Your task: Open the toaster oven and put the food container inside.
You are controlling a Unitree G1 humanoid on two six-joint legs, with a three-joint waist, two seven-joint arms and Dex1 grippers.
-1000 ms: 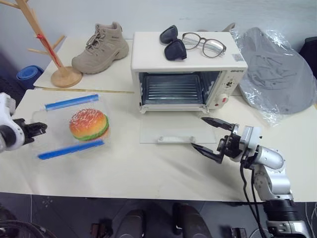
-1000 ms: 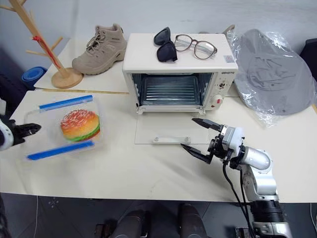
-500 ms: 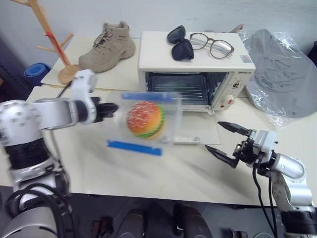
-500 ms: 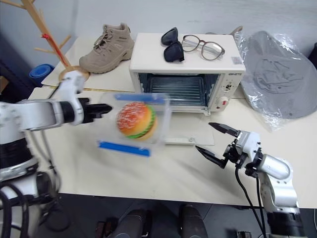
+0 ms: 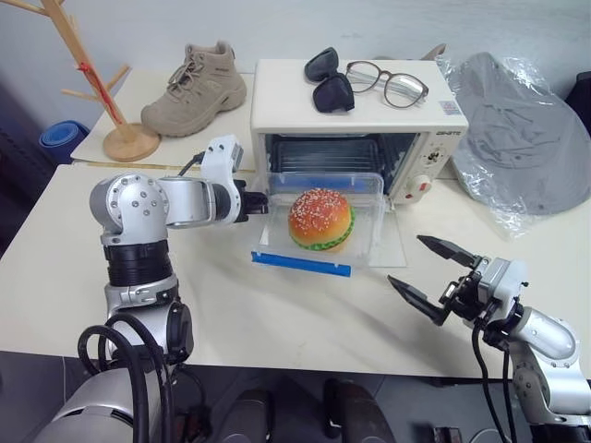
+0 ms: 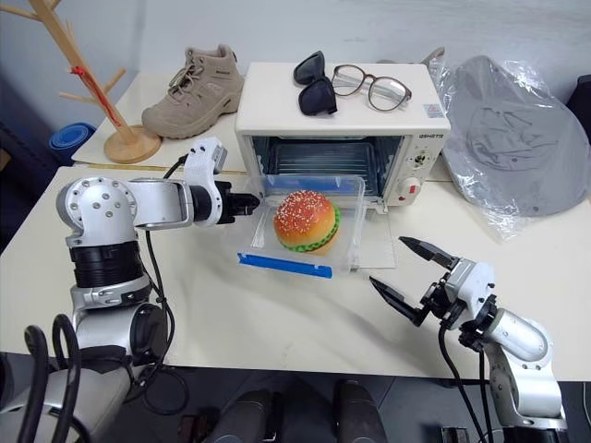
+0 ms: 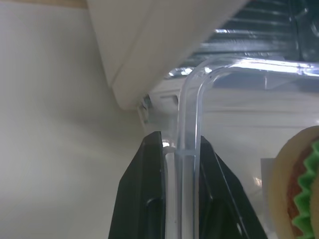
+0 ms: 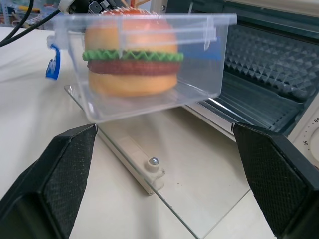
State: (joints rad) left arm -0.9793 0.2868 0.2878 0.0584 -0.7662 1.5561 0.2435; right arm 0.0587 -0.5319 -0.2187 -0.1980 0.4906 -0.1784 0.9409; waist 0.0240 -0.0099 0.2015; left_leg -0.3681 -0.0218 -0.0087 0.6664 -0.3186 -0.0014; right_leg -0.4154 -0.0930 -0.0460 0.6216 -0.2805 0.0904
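Carrying: food container, clear thin plastic, likely light, flexible and slick, hovers over the toaster oven's dropped door.
Hold: left gripper pinches its rim edge; a two-sided hold looks steadier.
Standby: right gripper, jaws spread, beside the oven door.

A cream table stands against a pale wall, dark floor at its left.

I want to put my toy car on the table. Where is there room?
Bare tabletop lies left of the robot's left arm, and more along the front edge between the burger box and the right pincer. It is crowded in front of the oven, and behind by the boot, the wooden stand and the wrapped hat.
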